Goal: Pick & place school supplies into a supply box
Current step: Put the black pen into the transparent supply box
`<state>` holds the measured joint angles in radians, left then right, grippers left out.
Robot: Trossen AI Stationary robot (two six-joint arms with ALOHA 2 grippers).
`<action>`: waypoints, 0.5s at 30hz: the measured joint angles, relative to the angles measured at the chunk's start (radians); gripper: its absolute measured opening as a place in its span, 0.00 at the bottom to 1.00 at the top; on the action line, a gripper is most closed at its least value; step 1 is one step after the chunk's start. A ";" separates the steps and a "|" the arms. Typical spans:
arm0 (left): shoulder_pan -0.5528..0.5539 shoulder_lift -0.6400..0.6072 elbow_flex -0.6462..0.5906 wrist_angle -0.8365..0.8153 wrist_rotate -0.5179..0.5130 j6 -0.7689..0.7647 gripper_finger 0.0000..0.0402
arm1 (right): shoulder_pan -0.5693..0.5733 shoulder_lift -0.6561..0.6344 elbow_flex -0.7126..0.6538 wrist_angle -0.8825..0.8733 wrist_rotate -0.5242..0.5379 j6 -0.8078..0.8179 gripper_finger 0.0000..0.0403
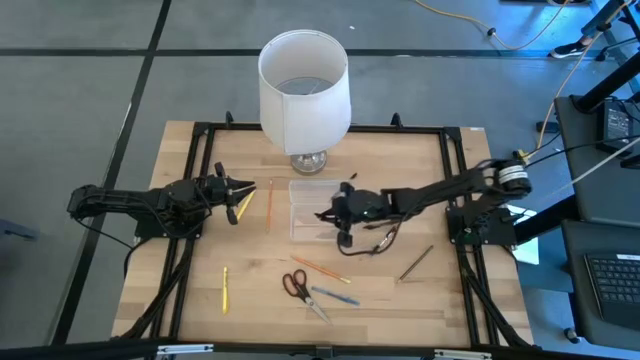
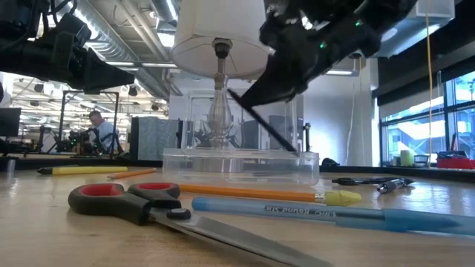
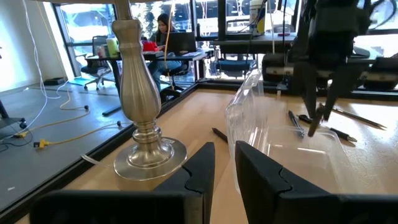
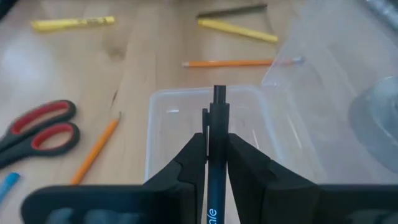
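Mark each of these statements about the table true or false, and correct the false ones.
1. The right gripper holds a black pen over the clear box. True.
2. The scissors lie inside the box. False: they lie on the table, nearer its front edge than the box.
3. The lamp stands at the back of the table, behind the box. True.
4. The left gripper grips a yellow pencil. False: nothing shows between its jaws; it waits left of the box.
5. A blue pen lies on the table near the scissors. True.
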<state>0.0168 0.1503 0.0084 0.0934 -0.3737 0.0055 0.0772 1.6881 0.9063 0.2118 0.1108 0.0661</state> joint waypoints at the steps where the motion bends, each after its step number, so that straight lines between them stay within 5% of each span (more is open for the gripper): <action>1: 0.000 0.000 0.000 0.000 0.000 0.000 0.15 | 0.000 0.018 0.013 -0.003 0.000 -0.001 0.15; 15: 0.000 0.000 0.000 0.000 0.000 0.024 0.15 | -0.003 0.169 0.076 -0.029 0.000 -0.024 0.16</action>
<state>0.0166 0.1505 0.0082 0.0937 -0.3736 0.0297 0.0746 1.8575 0.9825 0.1832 0.1111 0.0416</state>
